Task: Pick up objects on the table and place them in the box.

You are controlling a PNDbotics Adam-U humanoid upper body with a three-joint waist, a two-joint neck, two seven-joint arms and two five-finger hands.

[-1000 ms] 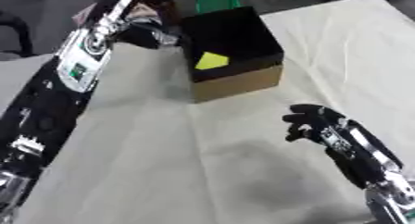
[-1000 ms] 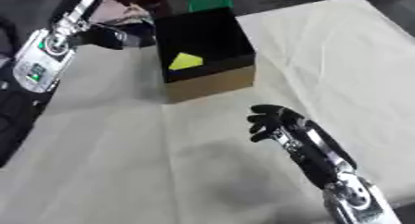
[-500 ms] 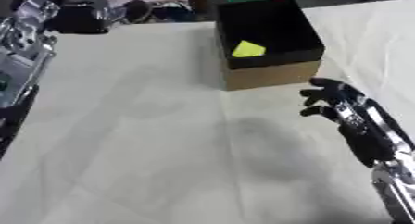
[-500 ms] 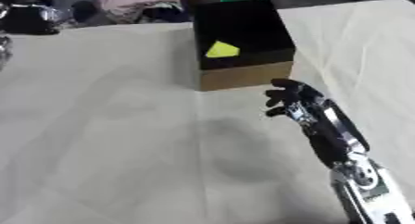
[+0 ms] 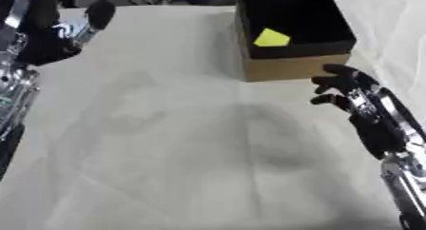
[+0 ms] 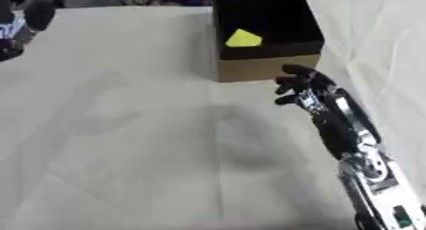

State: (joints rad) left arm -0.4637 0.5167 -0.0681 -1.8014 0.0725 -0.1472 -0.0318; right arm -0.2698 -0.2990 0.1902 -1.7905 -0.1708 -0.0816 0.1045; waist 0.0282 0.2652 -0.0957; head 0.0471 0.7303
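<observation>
In the left eye view, the black-lined brown cardboard box (image 5: 287, 39) stands at 1 o'clock on the cream cloth-covered table (image 5: 166, 143), with 1 yellow wedge-shaped block (image 5: 271, 37) inside. The right hand (image 5: 349, 89) hovers just beside its front wall, fingers relaxed, holding nothing. In the right eye view, the left hand (image 6: 18, 27) shows at 10 o'clock; I cannot tell its fingers.
</observation>
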